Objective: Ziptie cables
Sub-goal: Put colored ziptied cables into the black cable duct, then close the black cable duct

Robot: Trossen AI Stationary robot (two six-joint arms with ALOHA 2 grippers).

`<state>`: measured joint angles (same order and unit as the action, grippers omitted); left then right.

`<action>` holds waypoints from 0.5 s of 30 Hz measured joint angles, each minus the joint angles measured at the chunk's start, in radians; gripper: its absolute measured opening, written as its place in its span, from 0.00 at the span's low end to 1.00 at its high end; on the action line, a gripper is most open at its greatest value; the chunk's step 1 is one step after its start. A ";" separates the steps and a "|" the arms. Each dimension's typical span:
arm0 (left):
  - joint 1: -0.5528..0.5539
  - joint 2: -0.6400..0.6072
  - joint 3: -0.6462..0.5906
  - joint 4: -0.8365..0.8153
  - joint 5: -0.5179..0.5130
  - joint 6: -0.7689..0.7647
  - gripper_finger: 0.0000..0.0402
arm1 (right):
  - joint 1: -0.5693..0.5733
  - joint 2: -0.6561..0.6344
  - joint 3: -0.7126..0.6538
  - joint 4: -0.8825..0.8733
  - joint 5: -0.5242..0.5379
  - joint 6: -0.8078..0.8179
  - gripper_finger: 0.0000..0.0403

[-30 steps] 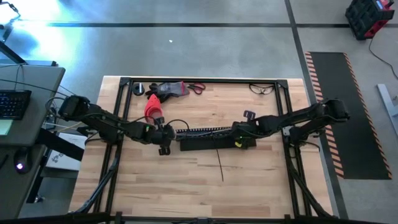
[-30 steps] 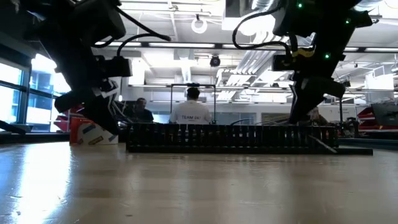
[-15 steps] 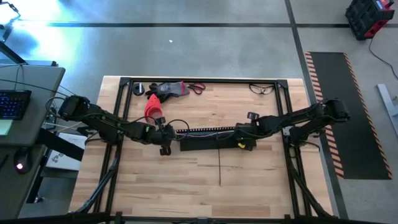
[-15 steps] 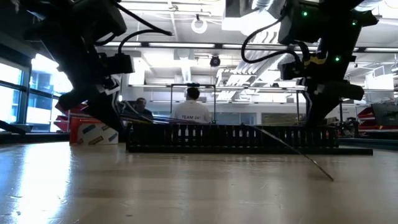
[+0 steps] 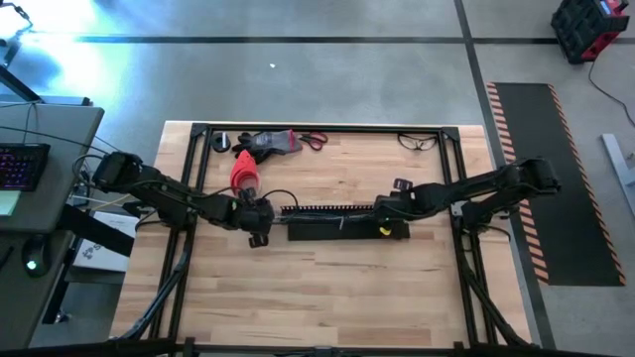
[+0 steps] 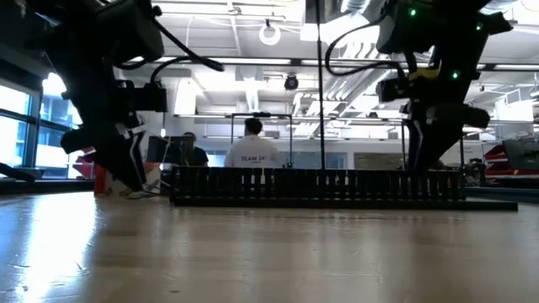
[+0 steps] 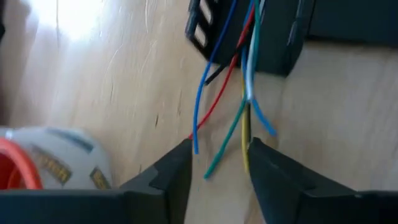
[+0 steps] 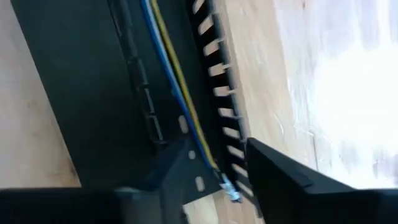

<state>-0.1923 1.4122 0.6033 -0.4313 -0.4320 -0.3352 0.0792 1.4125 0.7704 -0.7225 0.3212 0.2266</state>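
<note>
Thin, limp cables in the comb-toothed channel, loose ends just ahead of parted, empty left jaws. Right jaws parted too, astride the run. Likely light, springy; best pinched as one bundle.

The cables, thin blue, red, green and yellow wires, fan out loose on the wood, their free ends lying between the left gripper's parted fingers, none of them pinched.

At the right gripper, blue and yellow cables run along the dark channel, ending between its parted fingers.
</note>
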 joint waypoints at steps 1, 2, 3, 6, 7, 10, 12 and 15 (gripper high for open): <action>-0.005 -0.005 0.000 -0.014 0.000 -0.015 0.36 | 0.000 -0.015 0.001 -0.005 -0.002 -0.001 0.40; -0.012 -0.012 0.000 -0.021 -0.003 -0.035 0.38 | 0.001 -0.033 0.005 -0.015 -0.008 -0.001 0.44; -0.021 -0.020 0.003 -0.032 -0.008 -0.057 0.39 | 0.002 -0.050 0.013 -0.025 -0.007 0.000 0.47; -0.060 -0.046 0.017 -0.043 -0.049 -0.114 0.41 | 0.018 -0.119 0.046 -0.030 0.011 0.005 0.53; -0.076 -0.054 0.024 -0.042 -0.065 -0.129 0.41 | 0.028 -0.142 0.054 -0.021 0.017 0.005 0.55; -0.129 -0.062 0.046 -0.023 -0.113 -0.161 0.41 | 0.074 -0.207 0.055 0.077 -0.021 0.008 0.57; -0.170 -0.060 0.050 0.035 -0.136 -0.172 0.41 | 0.118 -0.229 0.040 0.188 -0.107 0.009 0.57; -0.233 -0.040 0.051 0.165 -0.156 -0.160 0.41 | 0.201 -0.214 -0.002 0.323 -0.164 0.017 0.56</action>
<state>-0.4255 1.3725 0.6540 -0.2668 -0.5883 -0.4949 0.2803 1.1988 0.7688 -0.3998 0.1574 0.2432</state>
